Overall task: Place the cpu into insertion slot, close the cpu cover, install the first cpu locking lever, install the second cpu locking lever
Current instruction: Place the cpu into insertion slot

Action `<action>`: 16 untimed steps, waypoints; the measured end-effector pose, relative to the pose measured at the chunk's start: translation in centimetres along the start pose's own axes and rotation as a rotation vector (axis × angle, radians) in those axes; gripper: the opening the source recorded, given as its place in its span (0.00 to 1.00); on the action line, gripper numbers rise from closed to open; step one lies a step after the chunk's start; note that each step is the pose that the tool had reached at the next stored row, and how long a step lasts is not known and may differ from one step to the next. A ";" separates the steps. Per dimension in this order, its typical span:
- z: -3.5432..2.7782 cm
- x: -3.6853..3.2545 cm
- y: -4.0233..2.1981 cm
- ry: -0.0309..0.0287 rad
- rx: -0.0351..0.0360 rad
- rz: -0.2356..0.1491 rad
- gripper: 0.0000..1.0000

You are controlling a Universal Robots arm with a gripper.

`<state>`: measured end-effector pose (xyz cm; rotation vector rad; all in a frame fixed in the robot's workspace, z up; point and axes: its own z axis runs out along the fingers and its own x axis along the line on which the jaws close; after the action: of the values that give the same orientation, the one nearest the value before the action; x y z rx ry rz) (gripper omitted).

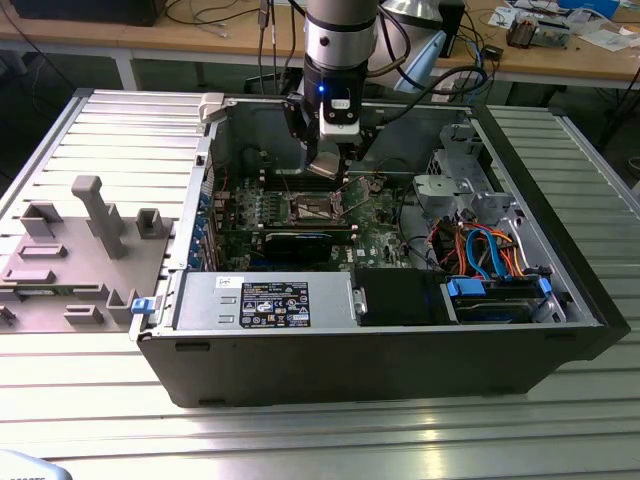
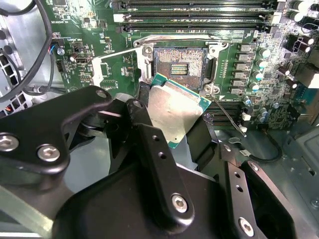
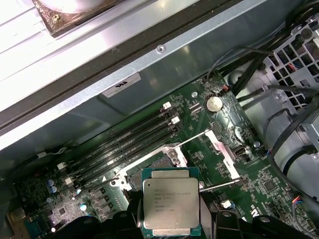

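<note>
At the exterior view's left, a grey fixture tray (image 1: 80,255) lies on the slatted table, just beside the open computer case (image 1: 370,375). Inside the case a power supply (image 1: 262,301) sits along its near wall. Further right, I hang over the green motherboard (image 1: 385,235) with my gripper (image 1: 330,165) lowered inside the case. My jaws are clamped about half open on the cpu (image 2: 177,112), with a black finger (image 2: 152,149) pressed against each of two opposite edges. In the first wrist view the cpu (image 3: 171,204) sits square between them, metal top facing the camera. The chip is not seated. I hold it in the air at the edge of the insertion slot (image 2: 182,62), whose dark bed of contacts lies bare (in the second wrist view the chip looks tilted against the board). The cpu cover (image 2: 99,67) is swung open to one side of the socket, and a thin locking lever (image 2: 227,117) sticks out loose on the other. The memory slots (image 2: 199,7) run beyond the socket. At the exterior view's right, orange and blue cables (image 1: 480,250) crowd the drive bay.
</note>
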<state>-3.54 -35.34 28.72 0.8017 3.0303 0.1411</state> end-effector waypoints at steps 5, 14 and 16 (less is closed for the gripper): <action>0.02 0.00 0.00 -0.0007 -0.0003 0.008 0.55; 0.04 0.00 0.00 -0.0020 -0.0005 0.023 0.55; 0.05 0.00 0.00 -0.0023 -0.0005 0.026 0.55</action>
<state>-3.54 -35.34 28.67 0.8409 3.0185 0.1410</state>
